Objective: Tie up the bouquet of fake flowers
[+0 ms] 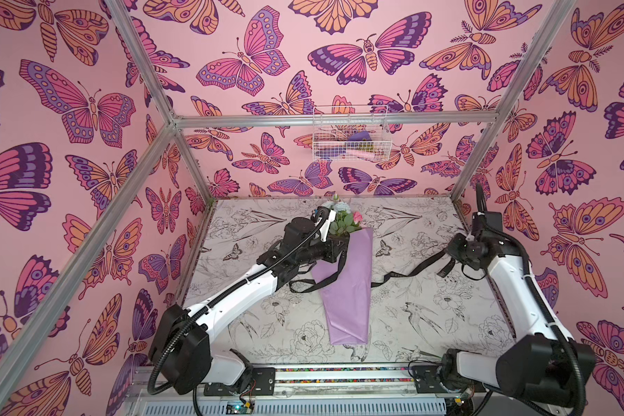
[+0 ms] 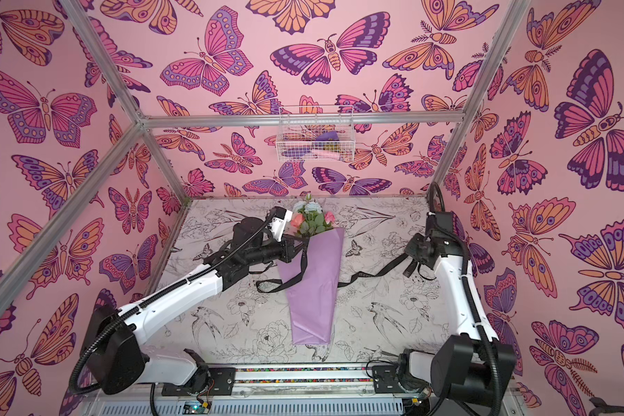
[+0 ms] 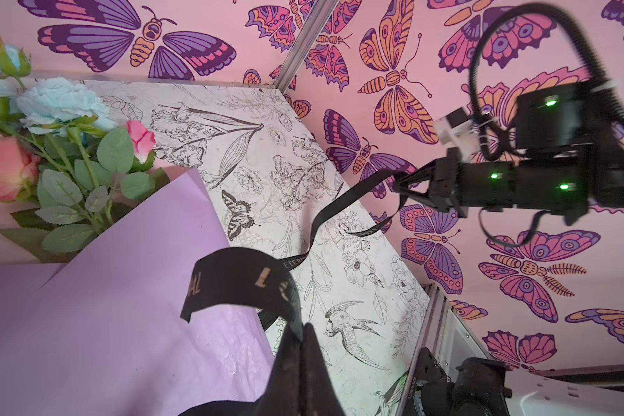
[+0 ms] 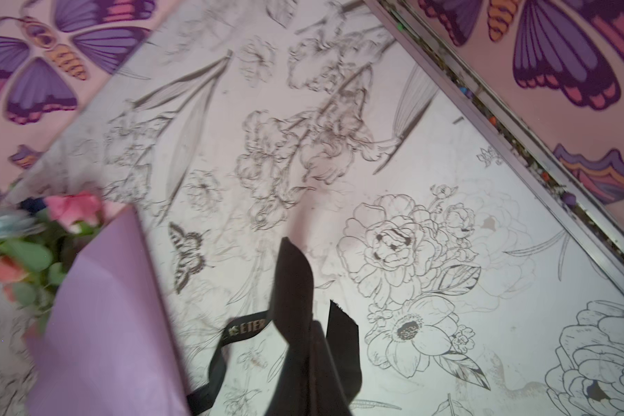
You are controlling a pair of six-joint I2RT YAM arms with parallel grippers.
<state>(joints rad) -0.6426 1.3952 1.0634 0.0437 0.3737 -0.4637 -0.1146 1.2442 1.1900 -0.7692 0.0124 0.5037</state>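
Where the two arms rise from the near edge of the desk (image 1: 429, 324), one on each side, a single bouquet (image 1: 350, 306) lies between them at about the middle of the desk. Its long axis runs from the near edge to the far edge, leaning a little to the right. The closed stem end of the lilac paper (image 2: 314, 299) points at the near edge and the blooms (image 2: 305, 212) point at the far edge. One black ribbon (image 3: 227, 284) with pale lettering crosses the paper about halfway along. It loops on the desk at the bouquet's left and trails off to the right. The left gripper (image 3: 302, 333) sits just beside the paper's open end, its fingers pressed together on one stretch of the ribbon. The right gripper (image 3: 400, 185) is held near the right edge, well apart from the bouquet, and is clamped on the other stretch, whose short end hangs free. Past the paper's mouth the left wrist view shows two pink blooms, two pale blue ones (one cut by the frame), one closed bud and green leaves. On the far wall hangs one white wire basket (image 1: 325, 151), its contents too small to make out.
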